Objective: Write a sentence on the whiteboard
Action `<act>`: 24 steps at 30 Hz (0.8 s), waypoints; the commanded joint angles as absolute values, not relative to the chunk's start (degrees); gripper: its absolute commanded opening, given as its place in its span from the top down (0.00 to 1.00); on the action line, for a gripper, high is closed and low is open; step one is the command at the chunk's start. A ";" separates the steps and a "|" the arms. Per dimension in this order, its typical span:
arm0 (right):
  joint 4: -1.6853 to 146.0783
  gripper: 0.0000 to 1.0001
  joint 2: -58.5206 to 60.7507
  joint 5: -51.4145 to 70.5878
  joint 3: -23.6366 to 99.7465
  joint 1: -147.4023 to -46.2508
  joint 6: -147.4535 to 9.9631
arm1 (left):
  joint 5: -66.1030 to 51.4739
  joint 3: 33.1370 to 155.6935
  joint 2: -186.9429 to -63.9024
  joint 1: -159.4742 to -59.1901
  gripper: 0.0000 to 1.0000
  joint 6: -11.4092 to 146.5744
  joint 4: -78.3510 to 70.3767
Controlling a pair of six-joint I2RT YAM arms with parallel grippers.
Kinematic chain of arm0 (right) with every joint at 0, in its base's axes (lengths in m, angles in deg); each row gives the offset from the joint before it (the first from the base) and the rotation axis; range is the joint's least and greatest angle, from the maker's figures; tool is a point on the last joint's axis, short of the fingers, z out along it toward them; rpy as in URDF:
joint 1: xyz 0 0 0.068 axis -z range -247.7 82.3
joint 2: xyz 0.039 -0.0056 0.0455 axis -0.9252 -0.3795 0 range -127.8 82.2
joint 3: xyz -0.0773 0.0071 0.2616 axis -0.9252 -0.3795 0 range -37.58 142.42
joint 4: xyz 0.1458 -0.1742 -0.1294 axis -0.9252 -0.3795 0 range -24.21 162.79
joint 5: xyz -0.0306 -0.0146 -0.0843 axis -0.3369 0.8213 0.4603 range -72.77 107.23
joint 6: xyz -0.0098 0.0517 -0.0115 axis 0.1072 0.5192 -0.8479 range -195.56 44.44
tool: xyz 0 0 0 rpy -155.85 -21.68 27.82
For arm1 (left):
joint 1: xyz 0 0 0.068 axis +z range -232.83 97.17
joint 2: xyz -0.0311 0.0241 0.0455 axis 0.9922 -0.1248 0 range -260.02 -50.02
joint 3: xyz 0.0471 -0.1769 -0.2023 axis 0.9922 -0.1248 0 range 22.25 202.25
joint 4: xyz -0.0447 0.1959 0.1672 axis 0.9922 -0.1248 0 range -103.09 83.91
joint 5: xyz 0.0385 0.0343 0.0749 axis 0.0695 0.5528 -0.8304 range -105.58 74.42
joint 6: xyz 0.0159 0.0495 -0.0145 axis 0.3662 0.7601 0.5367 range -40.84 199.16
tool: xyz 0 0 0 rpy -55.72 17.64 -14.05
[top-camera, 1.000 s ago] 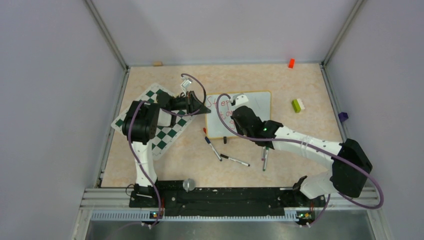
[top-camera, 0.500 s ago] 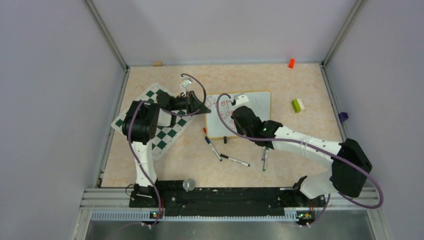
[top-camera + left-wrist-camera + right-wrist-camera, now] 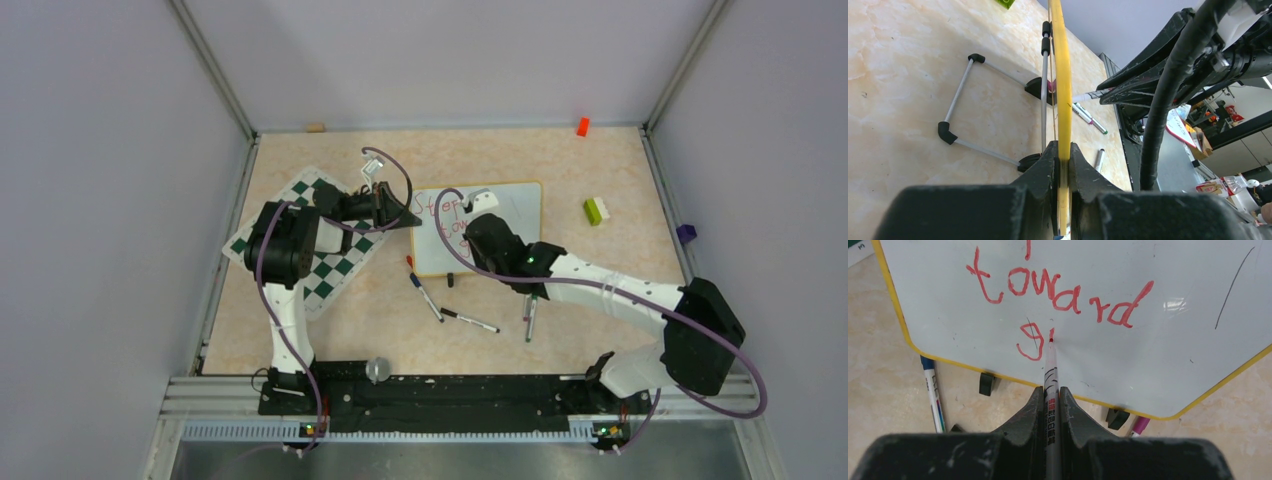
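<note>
The whiteboard (image 3: 515, 210), white with a thin yellow frame, stands tilted on small black feet (image 3: 987, 383). My left gripper (image 3: 1063, 155) is shut on its left edge (image 3: 1063, 95), which shows edge-on in the left wrist view. My right gripper (image 3: 1051, 392) is shut on a white marker (image 3: 1050, 372), and the marker's red tip touches the board just right of a "g" (image 3: 1030, 342). The sentence (image 3: 1058, 292) is in red: "toward" fills the line above the "g", and the top external view shows "Step" (image 3: 441, 205) above that. The right arm hides part of the writing from above.
A green-and-white chessboard mat (image 3: 320, 265) lies under the left arm. Loose markers (image 3: 470, 320) lie on the table before the board, one blue-banded (image 3: 933, 395) and one pink (image 3: 1138, 426) by its feet. A green-white block (image 3: 595, 210) and an orange block (image 3: 582, 126) sit right.
The right wrist has shifted very slightly over the board with the marker. The left arm and the board have stayed still.
</note>
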State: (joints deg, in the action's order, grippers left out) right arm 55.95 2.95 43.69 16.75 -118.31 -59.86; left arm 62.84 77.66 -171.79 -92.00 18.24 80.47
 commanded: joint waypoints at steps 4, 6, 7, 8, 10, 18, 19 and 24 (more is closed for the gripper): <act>55.68 1.00 4.40 42.61 14.67 -117.23 -58.87 | 63.52 79.47 -170.46 -92.50 1.00 16.58 86.72; 55.73 1.00 4.34 42.63 14.63 -117.20 -58.88 | 63.53 79.46 -170.48 -92.50 1.00 16.58 86.72; 55.78 1.00 4.27 42.74 14.69 -117.18 -58.87 | 63.46 79.46 -170.46 -92.50 1.00 16.58 86.72; 55.80 1.00 4.20 42.86 14.79 -117.20 -58.94 | 63.50 79.42 -170.46 -92.50 1.00 16.58 86.72; 55.83 1.00 4.00 43.27 15.31 -117.23 -59.11 | 63.51 79.46 -170.56 -92.50 1.00 16.58 86.72; 55.92 1.00 2.86 44.54 18.28 -117.20 -60.25 | 63.52 79.51 -170.51 -92.50 1.00 16.58 86.72; 55.92 1.00 2.69 44.64 18.55 -117.18 -60.41 | 63.52 79.47 -170.53 -92.50 1.00 16.58 86.72; 55.84 1.00 2.30 44.94 19.58 -117.22 -60.67 | 63.48 79.46 -170.60 -92.50 1.00 16.58 86.72</act>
